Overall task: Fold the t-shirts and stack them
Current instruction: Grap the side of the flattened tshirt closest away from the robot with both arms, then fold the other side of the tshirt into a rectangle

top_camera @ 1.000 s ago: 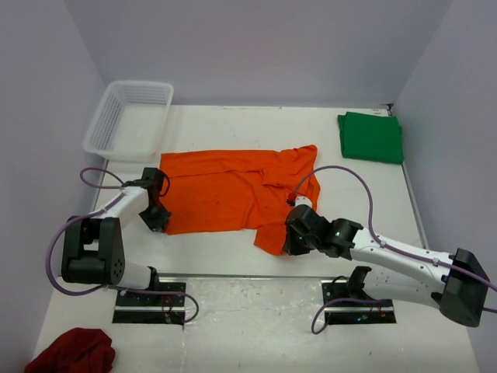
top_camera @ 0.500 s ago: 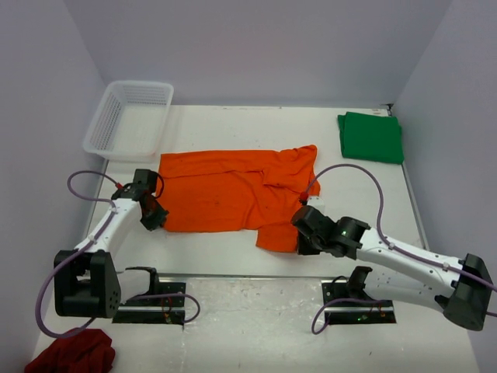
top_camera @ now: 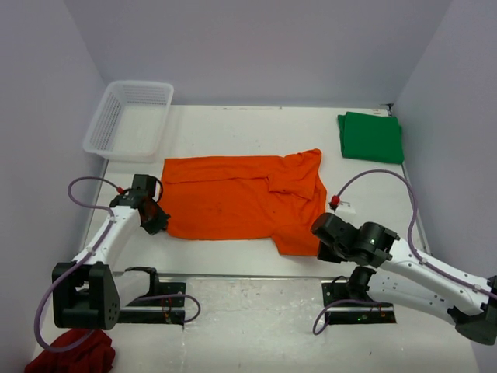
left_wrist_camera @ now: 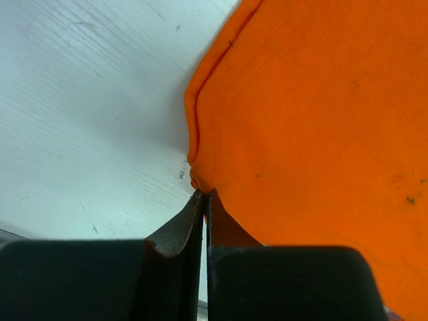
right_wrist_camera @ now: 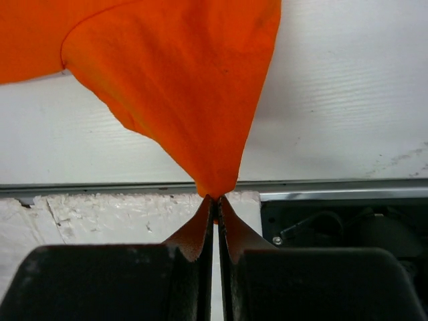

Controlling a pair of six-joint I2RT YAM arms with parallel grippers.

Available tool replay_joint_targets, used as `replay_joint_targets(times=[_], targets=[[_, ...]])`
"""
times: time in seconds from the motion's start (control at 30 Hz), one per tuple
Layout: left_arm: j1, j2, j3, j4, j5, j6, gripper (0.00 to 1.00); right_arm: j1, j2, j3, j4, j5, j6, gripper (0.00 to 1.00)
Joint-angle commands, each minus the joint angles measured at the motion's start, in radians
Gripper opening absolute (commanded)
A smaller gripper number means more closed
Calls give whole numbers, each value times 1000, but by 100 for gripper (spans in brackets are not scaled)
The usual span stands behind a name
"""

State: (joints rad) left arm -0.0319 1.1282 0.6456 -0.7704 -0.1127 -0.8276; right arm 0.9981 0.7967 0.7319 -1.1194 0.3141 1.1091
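Your left gripper [left_wrist_camera: 204, 197] and right gripper [right_wrist_camera: 215, 199] are each clenched on a near corner of the orange shirt [top_camera: 233, 198], which spreads ahead of them. The bites look thin, perhaps hem only, so uneven pulling could slip one. The green shirt [top_camera: 371, 137] lies well beyond the right gripper.

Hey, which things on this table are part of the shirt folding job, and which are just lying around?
Part of the job: orange shirt, pinched at its near corners by left tool and right tool; green shirt.
Lying about: white basket; dark red cloth.
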Motion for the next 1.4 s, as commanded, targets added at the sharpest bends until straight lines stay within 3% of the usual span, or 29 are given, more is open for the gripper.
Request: replay_joint_targets(times=[0.0, 0.37, 0.57, 0.7, 0.97, 1.37], targets=[[10, -30, -26, 17, 50, -13, 0, 7, -37, 47, -129, 62, 97, 0], [13, -142, 14, -79, -7, -30, 0, 8, -39, 73, -178, 72, 107, 0], [13, -67, 94, -60, -24, 48, 0, -16, 105, 144, -79, 123, -1, 0], [12, 16, 176, -24, -53, 106, 0, -110, 251, 262, 25, 114, -164, 0], [12, 111, 279, 49, -108, 157, 0, -337, 364, 340, 184, 2, -406, 0], [12, 261, 413, 91, -140, 189, 0, -519, 501, 455, 236, -72, -525, 0]])
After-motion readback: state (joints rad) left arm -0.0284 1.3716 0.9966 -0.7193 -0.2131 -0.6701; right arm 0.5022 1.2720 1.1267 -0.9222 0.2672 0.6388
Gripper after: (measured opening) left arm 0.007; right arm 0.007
